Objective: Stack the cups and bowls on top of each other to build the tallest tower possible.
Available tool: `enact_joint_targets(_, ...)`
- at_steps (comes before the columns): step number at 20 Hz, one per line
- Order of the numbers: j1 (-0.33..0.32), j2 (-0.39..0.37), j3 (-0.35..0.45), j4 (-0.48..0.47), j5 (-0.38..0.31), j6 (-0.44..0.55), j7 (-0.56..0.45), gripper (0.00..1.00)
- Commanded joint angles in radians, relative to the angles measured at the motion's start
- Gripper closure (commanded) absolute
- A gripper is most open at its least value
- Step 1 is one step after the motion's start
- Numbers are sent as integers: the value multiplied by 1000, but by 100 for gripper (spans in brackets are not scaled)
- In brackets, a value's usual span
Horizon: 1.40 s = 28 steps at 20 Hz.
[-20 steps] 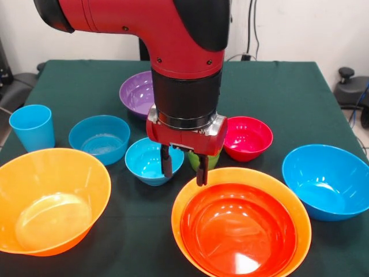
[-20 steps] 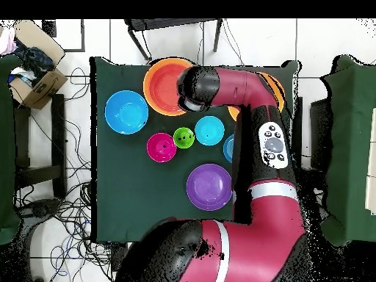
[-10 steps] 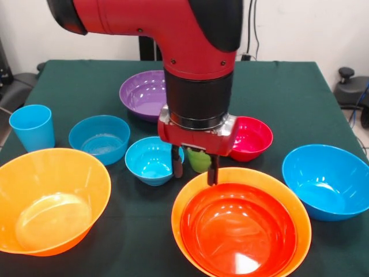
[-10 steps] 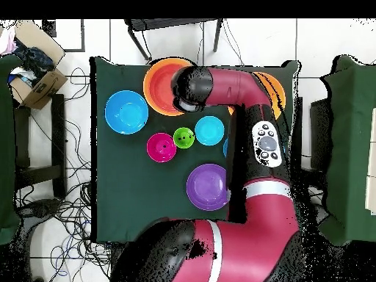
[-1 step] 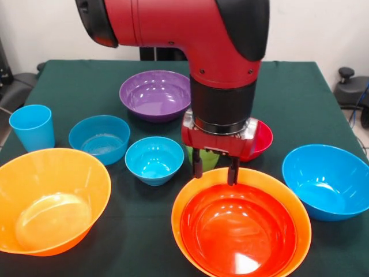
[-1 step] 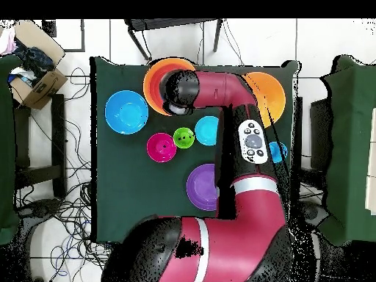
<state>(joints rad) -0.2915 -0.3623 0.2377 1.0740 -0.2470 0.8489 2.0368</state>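
My gripper (image 5: pixel 214 171) hangs open with nothing in it, its fingertips (image 5: pixel 233 175) just over the far rim of the red-orange bowl (image 5: pixel 239 231). That bowl sits nested in a big orange bowl (image 5: pixel 180 214), a two-piece tower at the table's front. Right behind the fingers stands the lime green cup (image 5: pixel 206 159), partly hidden. Around it lie the pink-red bowl (image 5: pixel 260 140), a small blue bowl (image 5: pixel 154 160), a medium blue bowl (image 5: pixel 99 138), the purple bowl (image 5: pixel 153 95) and a large blue bowl (image 5: pixel 326 182). The light blue cup (image 5: pixel 31 127) and a second orange bowl (image 5: pixel 49 199) sit left.
From overhead the arm covers much of the table, hiding the gripper and the medium blue bowl. Showing there are the large blue bowl (image 6: pixel 126 111), pink-red bowl (image 6: pixel 161 147), green cup (image 6: pixel 183 136), purple bowl (image 6: pixel 200 187) and lone orange bowl (image 6: pixel 266 92). A cardboard box (image 6: pixel 37 81) stands off the table.
The arm has swung to the right in the front view, carrying the open gripper from beside the small blue bowl to over the red-orange bowl's far rim. No bowl or cup moved.
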Motion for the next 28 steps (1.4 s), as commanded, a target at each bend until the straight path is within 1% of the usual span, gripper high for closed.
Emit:
enact_joint_targets(1,30,77,-13,70,-57,-75,26,0)
enact_joint_targets(9,45,83,-39,98,-59,-120,55,0)
enact_joint_targets(11,49,94,-46,94,-53,-113,56,0)
enact_joint_targets(16,54,112,-53,118,-40,-163,73,0)
enact_joint_targets(28,77,164,-63,101,-20,-240,94,0)
